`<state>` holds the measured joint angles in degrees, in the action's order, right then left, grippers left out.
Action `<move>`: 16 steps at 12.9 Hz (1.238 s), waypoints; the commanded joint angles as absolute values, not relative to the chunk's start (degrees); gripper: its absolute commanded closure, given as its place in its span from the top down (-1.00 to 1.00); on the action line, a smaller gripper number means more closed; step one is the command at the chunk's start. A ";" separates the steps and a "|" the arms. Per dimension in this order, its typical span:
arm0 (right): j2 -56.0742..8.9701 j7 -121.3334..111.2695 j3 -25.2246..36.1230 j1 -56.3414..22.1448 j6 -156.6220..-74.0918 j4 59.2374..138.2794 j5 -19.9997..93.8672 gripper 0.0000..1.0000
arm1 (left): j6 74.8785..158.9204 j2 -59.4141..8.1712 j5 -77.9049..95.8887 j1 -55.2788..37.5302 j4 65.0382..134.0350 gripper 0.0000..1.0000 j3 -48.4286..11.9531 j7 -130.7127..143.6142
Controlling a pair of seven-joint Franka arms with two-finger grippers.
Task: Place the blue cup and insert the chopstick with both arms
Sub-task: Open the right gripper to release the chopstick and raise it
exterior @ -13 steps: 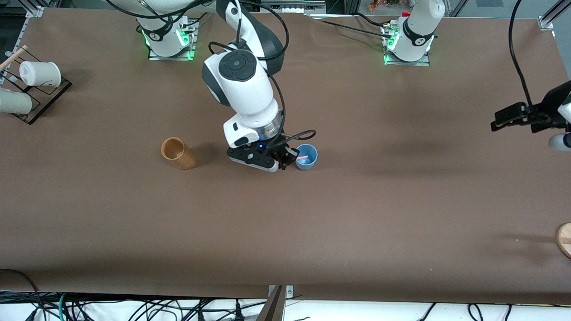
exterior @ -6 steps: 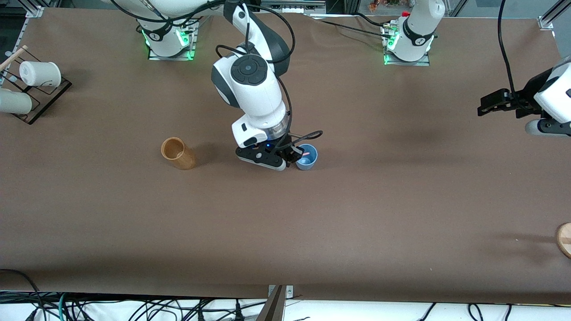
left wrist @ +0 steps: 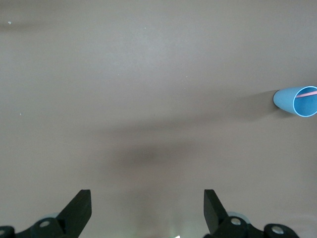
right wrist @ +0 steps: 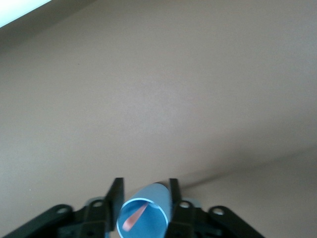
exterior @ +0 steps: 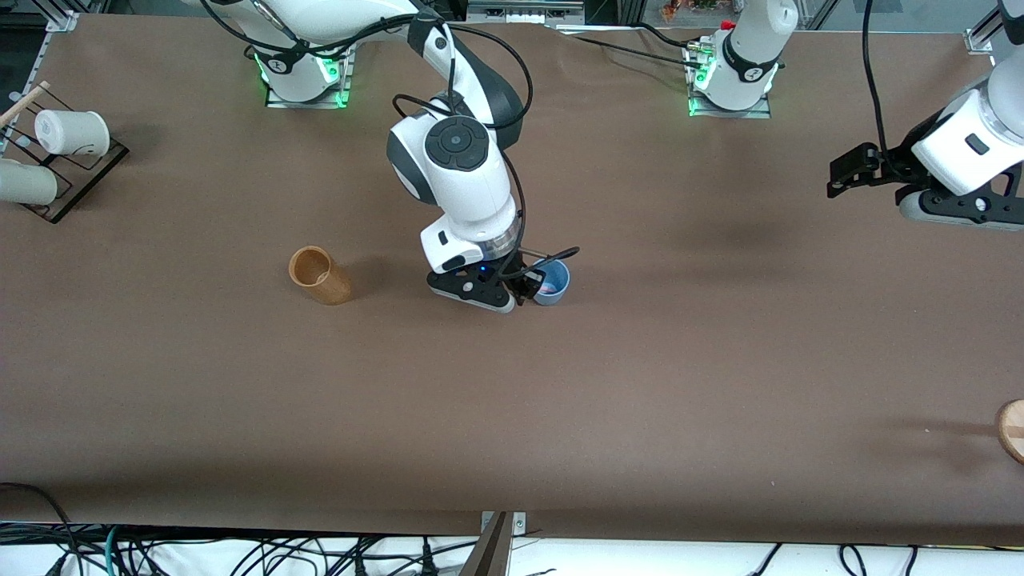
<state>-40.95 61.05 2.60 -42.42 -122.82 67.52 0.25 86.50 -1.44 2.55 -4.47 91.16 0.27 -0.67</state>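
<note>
The blue cup (exterior: 554,282) stands upright mid-table. The pink chopstick (exterior: 547,286) is inside it and leans on the rim. My right gripper (exterior: 524,288) is right over the cup's edge on the right arm's side. In the right wrist view its black fingers (right wrist: 117,196) stand apart on either side of the cup (right wrist: 151,203), with the chopstick (right wrist: 133,218) loose between them. My left gripper (exterior: 840,178) is open and empty, up over the left arm's end of the table. Its wrist view shows the cup (left wrist: 296,101) and chopstick (left wrist: 310,92) far off.
A taller tan-brown cup (exterior: 318,274) stands beside the right gripper, toward the right arm's end. A rack with white cups (exterior: 56,152) sits at that end. A wooden disc (exterior: 1012,430) lies at the edge of the left arm's end.
My right gripper has shifted onto the blue cup and now covers part of its rim. My left gripper has moved toward the robots' bases and inward.
</note>
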 commanded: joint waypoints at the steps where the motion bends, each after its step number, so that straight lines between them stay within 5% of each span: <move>1: -39.64 61.53 3.43 -43.77 -121.91 67.41 -1.32 1.00 | 88.51 0.71 3.25 -4.05 94.75 1.00 0.62 -1.58; 11: -20.94 22.63 5.97 -28.57 -93.72 68.72 3.43 1.00 | 88.24 -0.70 3.43 -4.48 93.52 1.00 0.70 -1.14; 16: -4.69 8.63 6.24 -19.62 -89.38 84.61 2.99 1.00 | 88.24 -1.05 3.43 -3.96 93.43 1.00 0.79 -1.32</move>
